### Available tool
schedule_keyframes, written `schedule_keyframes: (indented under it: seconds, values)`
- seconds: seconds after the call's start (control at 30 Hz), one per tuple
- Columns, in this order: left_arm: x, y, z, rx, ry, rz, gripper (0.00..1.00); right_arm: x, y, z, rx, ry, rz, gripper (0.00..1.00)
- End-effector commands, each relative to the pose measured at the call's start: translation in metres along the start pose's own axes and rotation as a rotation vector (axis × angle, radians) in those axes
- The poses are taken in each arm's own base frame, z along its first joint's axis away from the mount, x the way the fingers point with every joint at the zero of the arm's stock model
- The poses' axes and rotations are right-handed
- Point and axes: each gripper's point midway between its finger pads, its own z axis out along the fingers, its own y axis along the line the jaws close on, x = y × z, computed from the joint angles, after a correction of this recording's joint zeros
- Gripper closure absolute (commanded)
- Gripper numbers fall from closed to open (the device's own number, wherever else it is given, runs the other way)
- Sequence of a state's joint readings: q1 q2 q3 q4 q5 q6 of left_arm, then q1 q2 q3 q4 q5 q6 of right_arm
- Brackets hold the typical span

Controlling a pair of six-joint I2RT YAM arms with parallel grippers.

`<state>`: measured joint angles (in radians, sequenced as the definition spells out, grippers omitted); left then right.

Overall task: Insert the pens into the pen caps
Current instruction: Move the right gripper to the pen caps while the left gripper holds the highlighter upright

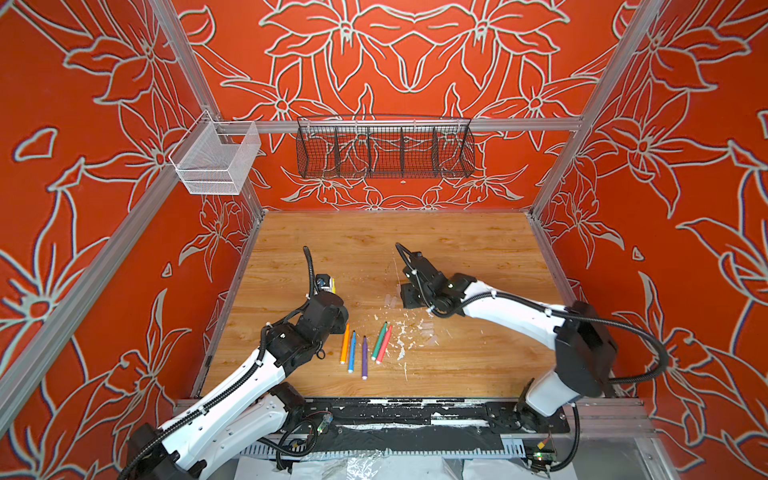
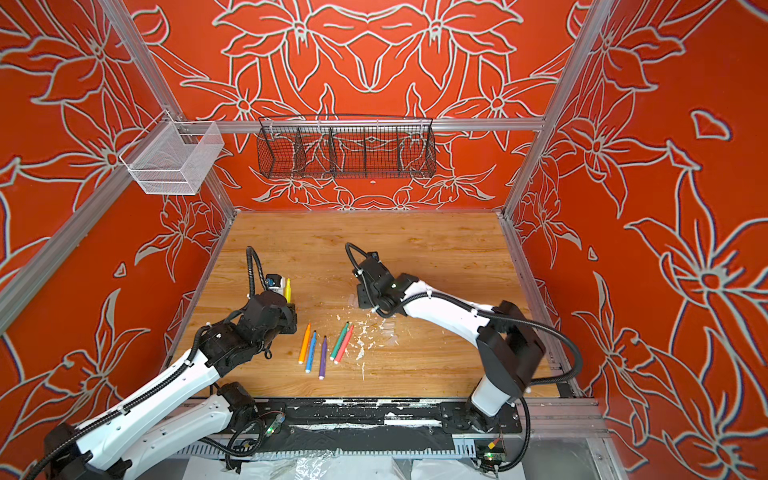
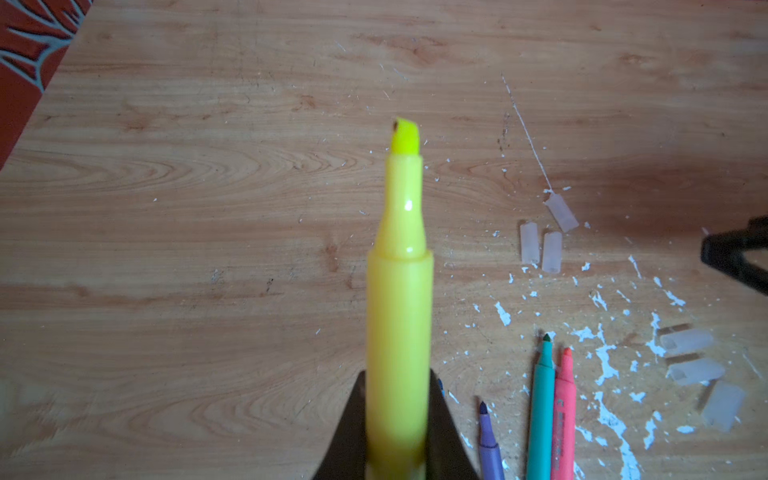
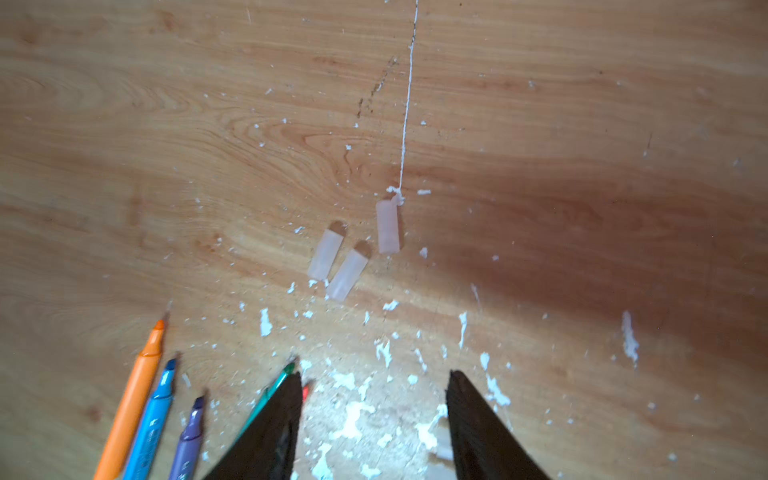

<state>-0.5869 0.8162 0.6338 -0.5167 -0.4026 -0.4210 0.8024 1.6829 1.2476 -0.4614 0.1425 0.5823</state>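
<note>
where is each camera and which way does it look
Both top views: high at the front, looking down on the table and both arms.
Left wrist: behind the left gripper, facing along the yellow pen it clamps.
Right wrist: behind the open right gripper, facing the pen caps.
Shared: both wrist views show those caps and the green pen.

2 overhead views, 2 wrist close-ups, table (image 1: 457, 249) shared
</note>
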Motion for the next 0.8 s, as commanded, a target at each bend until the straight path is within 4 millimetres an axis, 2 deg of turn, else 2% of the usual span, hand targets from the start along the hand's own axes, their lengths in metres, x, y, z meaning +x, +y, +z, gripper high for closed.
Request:
schedule_keyframes:
  seconds: [0.0, 0.07, 0.23, 0.4, 0.5, 0.77]
  values:
    - [-0.001, 0.005, -0.004, -0.001, -0.024, -0.025, 1.00, 0.004, -0.011, 0.025, 0.067, 0.158, -0.068, 0.49]
    - [-0.002, 0.007, -0.009, 0.016, -0.055, -0.040, 1.00, 0.003, -0.012, 0.042, 0.102, 0.223, -0.094, 0.53]
    - [-0.003, 0.010, -0.015, 0.037, -0.109, -0.072, 1.00, 0.000, -0.023, 0.071, 0.179, 0.286, -0.120, 0.53]
    - [-0.003, 0.010, -0.013, 0.032, -0.103, -0.068, 1.00, -0.001, -0.015, 0.080, 0.154, 0.317, -0.140, 0.53]
    - [-0.003, 0.008, -0.011, 0.028, -0.090, -0.062, 1.00, 0.000, -0.008, 0.082, 0.117, 0.317, -0.138, 0.50]
    - [-0.002, 0.007, -0.007, 0.021, -0.078, -0.057, 1.00, 0.001, -0.007, 0.086, 0.111, 0.314, -0.127, 0.49]
